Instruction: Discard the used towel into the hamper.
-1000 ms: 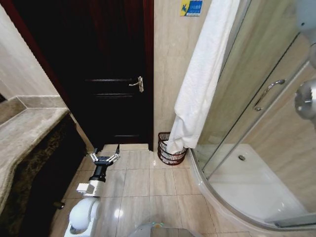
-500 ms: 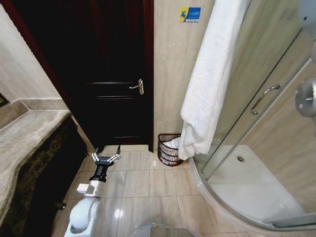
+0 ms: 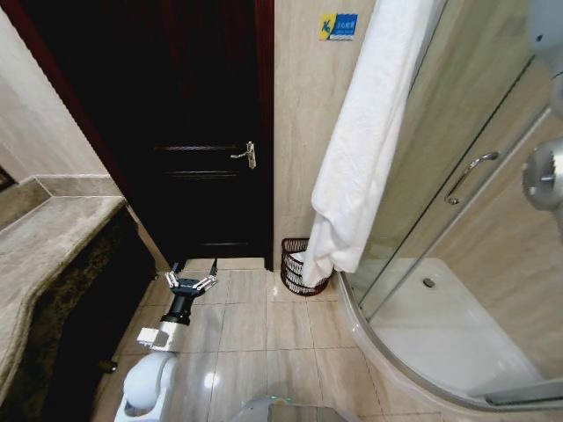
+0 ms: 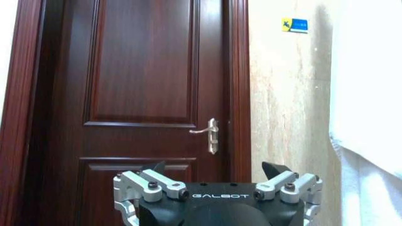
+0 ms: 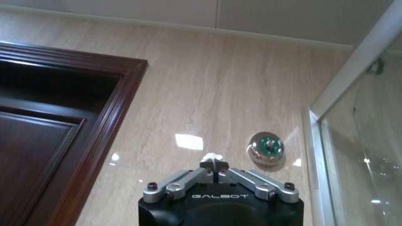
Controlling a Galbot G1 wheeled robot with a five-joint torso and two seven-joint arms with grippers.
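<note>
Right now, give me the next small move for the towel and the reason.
Probably lower the right gripper, shut on a bit of white cloth, a little further. The white towel hangs long, its bottom end at the rim of the wire hamper. The left gripper waits open, low by the door.

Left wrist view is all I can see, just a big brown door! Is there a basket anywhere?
Observer: Yes. In the head view the hamper stands on the floor, just right of the door.
Operator: Where's the towel?
Observer: The white towel hangs straight down, with its lower end at the hamper's opening.
Operator: Who's holding it?
Observer: The right gripper, raised high and shut on a bit of the white cloth.
</note>
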